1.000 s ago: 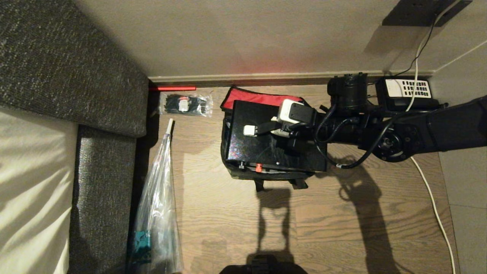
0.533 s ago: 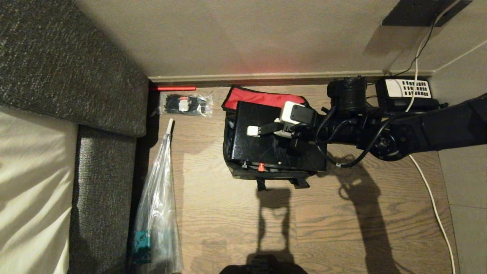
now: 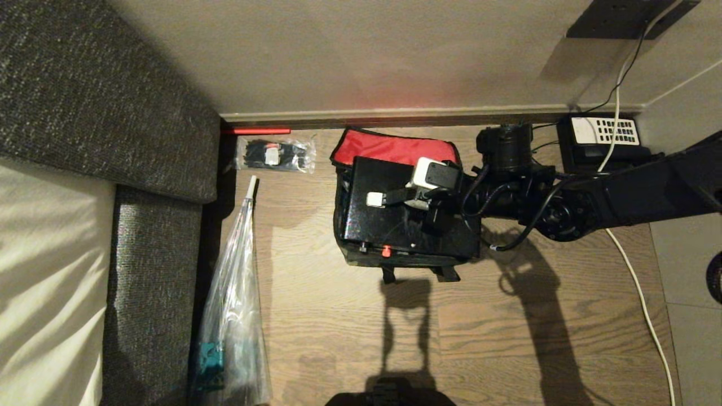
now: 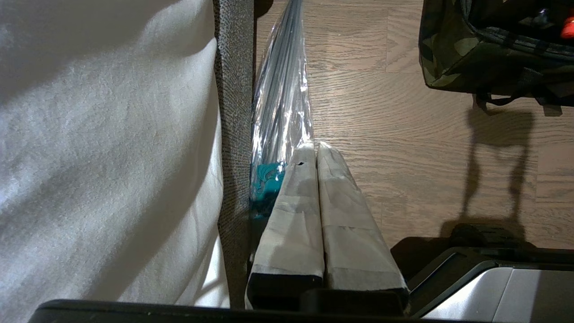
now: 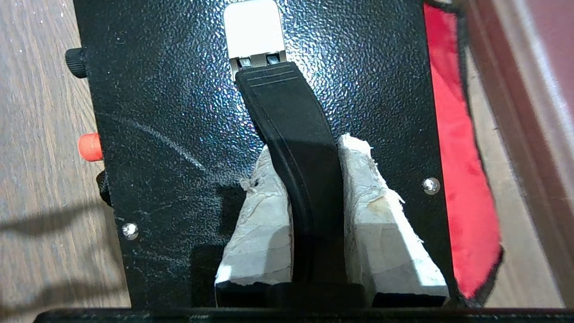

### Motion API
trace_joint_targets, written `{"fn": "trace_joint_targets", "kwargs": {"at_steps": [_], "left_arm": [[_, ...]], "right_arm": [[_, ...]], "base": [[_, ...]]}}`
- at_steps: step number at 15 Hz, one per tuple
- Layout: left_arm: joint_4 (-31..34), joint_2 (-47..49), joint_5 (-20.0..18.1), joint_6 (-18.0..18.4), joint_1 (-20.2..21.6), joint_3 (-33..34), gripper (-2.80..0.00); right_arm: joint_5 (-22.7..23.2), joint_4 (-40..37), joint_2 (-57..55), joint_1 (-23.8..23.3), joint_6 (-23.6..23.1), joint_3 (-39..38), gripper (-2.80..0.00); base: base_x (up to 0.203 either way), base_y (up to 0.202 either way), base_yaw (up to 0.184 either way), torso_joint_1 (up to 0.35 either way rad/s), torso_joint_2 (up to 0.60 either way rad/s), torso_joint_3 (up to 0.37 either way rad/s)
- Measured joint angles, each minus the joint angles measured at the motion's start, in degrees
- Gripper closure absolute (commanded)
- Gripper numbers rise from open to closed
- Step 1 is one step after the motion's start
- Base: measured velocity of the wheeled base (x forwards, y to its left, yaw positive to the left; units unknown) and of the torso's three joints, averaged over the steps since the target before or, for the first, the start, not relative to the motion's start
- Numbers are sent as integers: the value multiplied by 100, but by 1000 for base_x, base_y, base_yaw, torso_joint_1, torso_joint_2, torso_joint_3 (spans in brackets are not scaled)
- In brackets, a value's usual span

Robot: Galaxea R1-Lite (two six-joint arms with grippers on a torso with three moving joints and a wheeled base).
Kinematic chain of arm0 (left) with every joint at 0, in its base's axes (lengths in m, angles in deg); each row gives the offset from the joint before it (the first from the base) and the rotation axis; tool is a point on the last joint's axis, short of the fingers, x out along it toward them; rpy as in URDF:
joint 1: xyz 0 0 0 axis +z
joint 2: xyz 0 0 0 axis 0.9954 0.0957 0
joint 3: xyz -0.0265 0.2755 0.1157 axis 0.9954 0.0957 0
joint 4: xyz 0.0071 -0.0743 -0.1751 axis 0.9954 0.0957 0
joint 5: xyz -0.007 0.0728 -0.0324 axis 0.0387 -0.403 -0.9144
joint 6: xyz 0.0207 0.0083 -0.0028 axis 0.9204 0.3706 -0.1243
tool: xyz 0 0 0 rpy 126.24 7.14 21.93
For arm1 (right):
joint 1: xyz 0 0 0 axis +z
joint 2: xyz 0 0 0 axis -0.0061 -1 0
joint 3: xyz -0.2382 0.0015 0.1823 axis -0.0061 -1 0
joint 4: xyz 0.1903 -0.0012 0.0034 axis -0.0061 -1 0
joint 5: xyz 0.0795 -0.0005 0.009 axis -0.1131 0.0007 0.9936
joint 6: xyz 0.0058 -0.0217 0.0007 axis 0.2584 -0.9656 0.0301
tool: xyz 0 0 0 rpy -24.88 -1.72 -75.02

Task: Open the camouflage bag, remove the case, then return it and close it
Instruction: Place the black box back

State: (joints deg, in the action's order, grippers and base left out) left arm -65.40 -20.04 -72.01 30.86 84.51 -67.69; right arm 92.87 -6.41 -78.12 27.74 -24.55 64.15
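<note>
wood-plank floor (image 3: 350, 316) meets a beige wall (image 3: 366, 51) at a pale skirting board (image 3: 395, 113); grey upholstered furniture (image 3: 96, 90) stands left.

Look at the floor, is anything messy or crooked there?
A little. The case sits skewed in the camouflage bag, its red-lined lid flopped open toward the wall. The right gripper grips the case's handle. A clear plastic bag lies beside the sofa.

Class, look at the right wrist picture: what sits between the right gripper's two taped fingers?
The case's black handle runs between the right gripper's fingers, which are closed on it above the case. The right wrist view shows this.
</note>
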Motion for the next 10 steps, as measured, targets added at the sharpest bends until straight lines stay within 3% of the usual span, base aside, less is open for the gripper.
{"fn": "trace_joint_targets", "kwargs": {"at_steps": [10], "left_arm": [[0,27,-1,0,0,0,0]], "right_arm": [[8,6,-649,-91,171,470,0]], "base": [[0,0,0,0,0,0]]}}
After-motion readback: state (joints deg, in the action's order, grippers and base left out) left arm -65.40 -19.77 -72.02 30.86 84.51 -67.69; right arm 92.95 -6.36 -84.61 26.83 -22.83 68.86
